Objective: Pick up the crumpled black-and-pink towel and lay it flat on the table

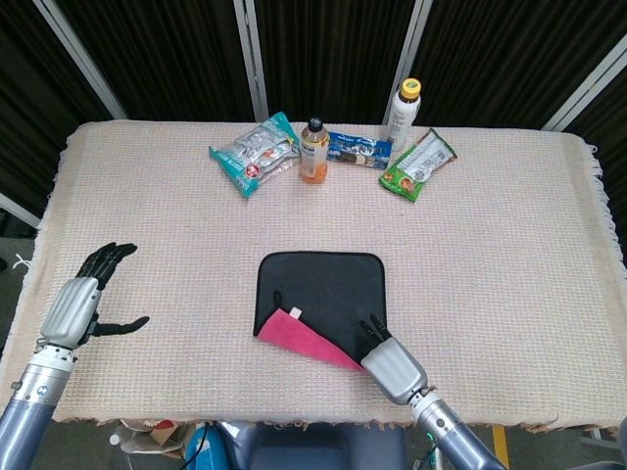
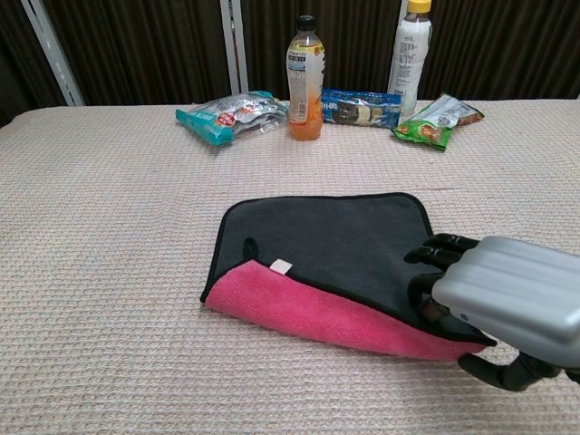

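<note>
The black-and-pink towel (image 1: 318, 290) (image 2: 331, 245) lies near the table's front middle, its black side spread and a pink flap (image 1: 306, 338) (image 2: 317, 313) folded over along the near edge. My right hand (image 1: 389, 364) (image 2: 503, 304) grips the flap's near right corner, fingers on the black side and thumb below. My left hand (image 1: 86, 299) hovers open over the table's left edge, far from the towel; the chest view does not show it.
Along the far edge stand an orange drink bottle (image 1: 313, 151) (image 2: 305, 78) and a white bottle (image 1: 402, 115) (image 2: 410, 50), with a teal snack bag (image 1: 255, 154), a blue wrapper (image 1: 359, 150) and a green packet (image 1: 418, 164) beside them. The beige tablecloth (image 1: 509, 255) covers the table.
</note>
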### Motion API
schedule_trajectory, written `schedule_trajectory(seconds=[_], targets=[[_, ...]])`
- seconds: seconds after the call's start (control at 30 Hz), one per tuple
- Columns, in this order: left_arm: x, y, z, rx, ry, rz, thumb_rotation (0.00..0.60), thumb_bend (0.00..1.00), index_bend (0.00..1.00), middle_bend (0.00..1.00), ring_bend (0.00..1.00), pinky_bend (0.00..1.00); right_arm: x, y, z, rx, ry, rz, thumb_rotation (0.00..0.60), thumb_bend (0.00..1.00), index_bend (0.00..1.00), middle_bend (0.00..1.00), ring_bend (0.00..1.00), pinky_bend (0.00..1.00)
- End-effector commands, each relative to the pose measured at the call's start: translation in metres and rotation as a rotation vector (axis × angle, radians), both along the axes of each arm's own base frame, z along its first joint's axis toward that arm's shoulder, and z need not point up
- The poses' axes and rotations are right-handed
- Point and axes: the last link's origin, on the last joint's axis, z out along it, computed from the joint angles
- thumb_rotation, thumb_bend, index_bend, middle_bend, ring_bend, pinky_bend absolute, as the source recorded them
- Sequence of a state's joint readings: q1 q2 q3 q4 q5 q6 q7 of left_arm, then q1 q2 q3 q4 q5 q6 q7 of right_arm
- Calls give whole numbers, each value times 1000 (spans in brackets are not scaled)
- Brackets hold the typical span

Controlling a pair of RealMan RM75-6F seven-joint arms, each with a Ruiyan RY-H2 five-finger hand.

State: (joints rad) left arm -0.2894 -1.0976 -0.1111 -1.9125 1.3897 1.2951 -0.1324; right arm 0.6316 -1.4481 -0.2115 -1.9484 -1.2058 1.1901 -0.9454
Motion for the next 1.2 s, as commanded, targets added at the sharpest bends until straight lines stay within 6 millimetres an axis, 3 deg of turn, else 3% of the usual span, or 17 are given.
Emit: schedule_trajectory(seconds=[0.03,0.1,0.27,0.47,0.67,0.93,1.2], targets=[[0,0,0,-2,0,1,600,153,100,85,0,0,-3,3,-1,14,12,-3,600,436,705,286,59,40],[-1,0,-1,-5,0,2,600,154,100,85,0,0,-4,4,-2,21,18,-5,600,436,676,286,49,40],[-1,1,-1,-5,-1,6,600,154,100,83,0,0,-6,7,-3,39,26,-12,600,420,487,231,6,40],[-2,2,-1,-5,-4,10,600,153,100,79,0,0,-7,11,-3,53,39,-6,600,308,202,119,0,25],[-2,2,0,-7,-5,11,600,153,100,77,0,0,-7,13,-3,58,54,-9,600,223,15,56,0,11],[-3,2,0,-8,-5,15,600,153,98,74,0,0,-5,13,1,31,74,-4,600,169,0,0,0,0],[-3,3,0,-8,-3,17,600,153,97,73,0,0,-10,0,22,-133,124,15,600,161,0,0,0,0]])
